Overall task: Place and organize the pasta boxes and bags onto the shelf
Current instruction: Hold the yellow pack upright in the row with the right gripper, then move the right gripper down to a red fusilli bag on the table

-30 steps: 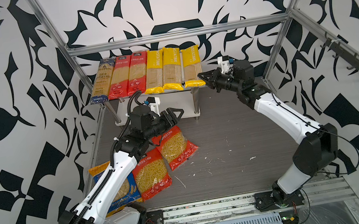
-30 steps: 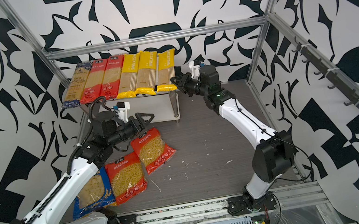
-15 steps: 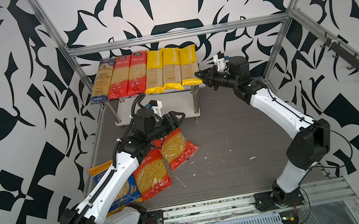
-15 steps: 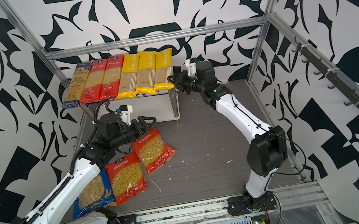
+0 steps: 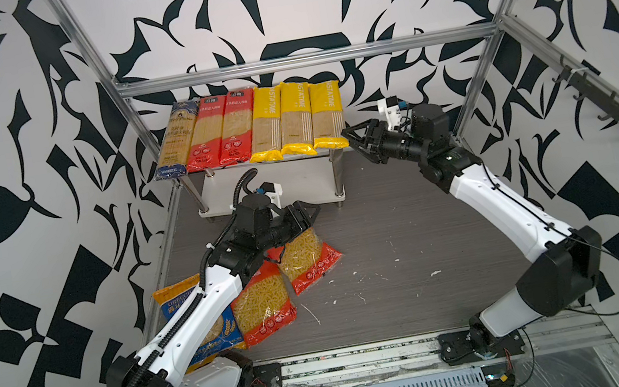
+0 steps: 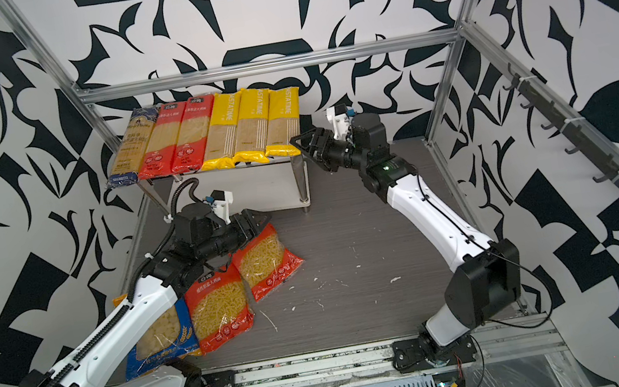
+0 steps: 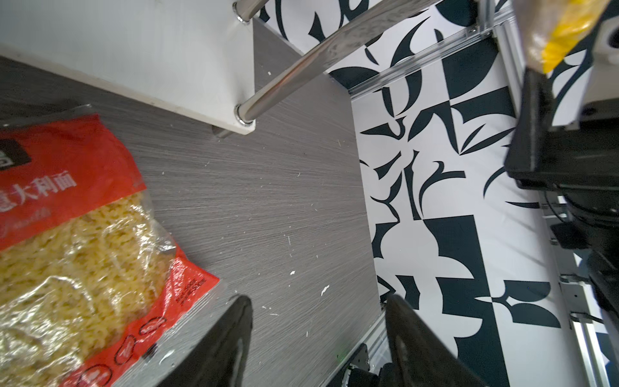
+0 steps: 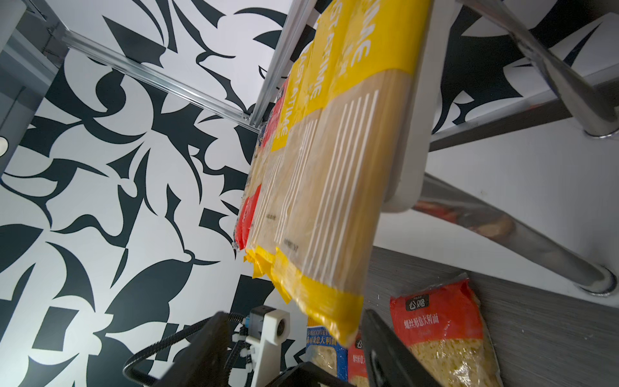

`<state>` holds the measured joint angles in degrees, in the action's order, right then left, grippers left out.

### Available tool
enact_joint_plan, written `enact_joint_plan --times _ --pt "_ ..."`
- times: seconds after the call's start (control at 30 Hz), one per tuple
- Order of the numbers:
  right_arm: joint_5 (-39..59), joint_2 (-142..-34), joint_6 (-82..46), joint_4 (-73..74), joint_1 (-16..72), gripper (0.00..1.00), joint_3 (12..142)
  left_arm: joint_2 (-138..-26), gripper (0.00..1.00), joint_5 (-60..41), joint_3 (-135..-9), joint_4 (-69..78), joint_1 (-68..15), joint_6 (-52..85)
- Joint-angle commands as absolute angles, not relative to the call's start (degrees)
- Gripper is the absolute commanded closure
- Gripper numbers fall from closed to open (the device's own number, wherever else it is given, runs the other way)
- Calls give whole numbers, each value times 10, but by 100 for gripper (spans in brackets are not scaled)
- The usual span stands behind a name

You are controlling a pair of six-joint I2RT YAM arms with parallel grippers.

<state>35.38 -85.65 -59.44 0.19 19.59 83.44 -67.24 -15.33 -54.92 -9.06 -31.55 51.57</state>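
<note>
Upper centre in a top view: shelf [image 5: 277, 185], six long packets [image 5: 232, 131] rowed on top tier. Right pincer [image 5: 357, 145], released, just beside rightmost yellow packet [image 5: 326, 116]; best backed off straight, clear of its overhanging end. Left pincer [image 5: 310, 216], released, above short red packet [image 5: 310, 259].

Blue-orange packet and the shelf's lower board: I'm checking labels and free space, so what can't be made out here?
Blue-orange packet: in both top views the left arm covers its middle.
Shelf's lower board: in both top views its rear lies hidden beneath the long packets.
Short red packet: left wrist view, cut off by the picture's edge.
</note>
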Motion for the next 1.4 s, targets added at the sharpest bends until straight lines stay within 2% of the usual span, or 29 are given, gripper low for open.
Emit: enact_joint_plan --times 0.0,0.13,0.3,0.5,0.8,1.2,1.27,1.37 --pt "364 -812 -576 19 196 34 797 -648 33 -137 -529 -100 -318 511" --pt "335 -760 -570 21 198 35 711 -635 33 -126 -502 -101 -318 512" --pt "236 -683 -571 58 251 39 529 -612 33 -90 -451 -114 -318 517" --pt "152 -723 -553 81 355 42 419 -575 31 -25 -387 -168 -317 513" --pt "65 -877 -416 -20 425 39 507 -548 24 -3 -305 -165 -305 531" --pt "107 -1002 -358 -31 431 38 597 -602 24 -12 -295 -112 -304 533" --pt "117 -1014 -353 -30 433 41 604 -600 24 -10 -296 -111 -303 533" --pt "136 -1026 -356 -17 435 52 606 -596 24 -7 -297 -108 -304 533"
